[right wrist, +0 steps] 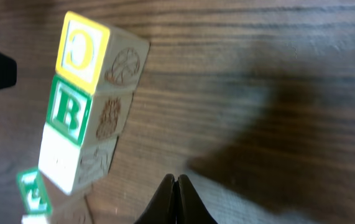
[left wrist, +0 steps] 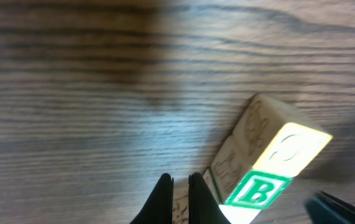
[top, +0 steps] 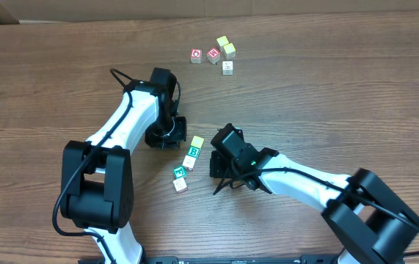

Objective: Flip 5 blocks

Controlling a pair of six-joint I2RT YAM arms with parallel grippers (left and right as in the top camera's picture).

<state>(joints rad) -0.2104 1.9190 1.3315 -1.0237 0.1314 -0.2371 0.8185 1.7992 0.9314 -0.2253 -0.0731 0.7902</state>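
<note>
Blocks [top: 193, 152] row, poss. touching, red cubes [top: 213, 53] apart

Right wrist view crops and blurs the lowest green block [right wrist: 32, 188].

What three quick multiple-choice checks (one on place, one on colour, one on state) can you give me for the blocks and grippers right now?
1. Where is the green B block?
A. between the two grippers
B. stacked on another block
C. inside a gripper's jaws

2. What colour is the top of the C block next to it?
A. red
B. yellow
C. blue

3. How is the right gripper?
A. wide open
B. shut on a block
C. shut, empty

Answers:
1. A: in the overhead view it lies in the row between the left gripper and the right gripper.
2. B: the right wrist view shows a yellow face.
3. C: the fingertips meet over bare table.
</note>
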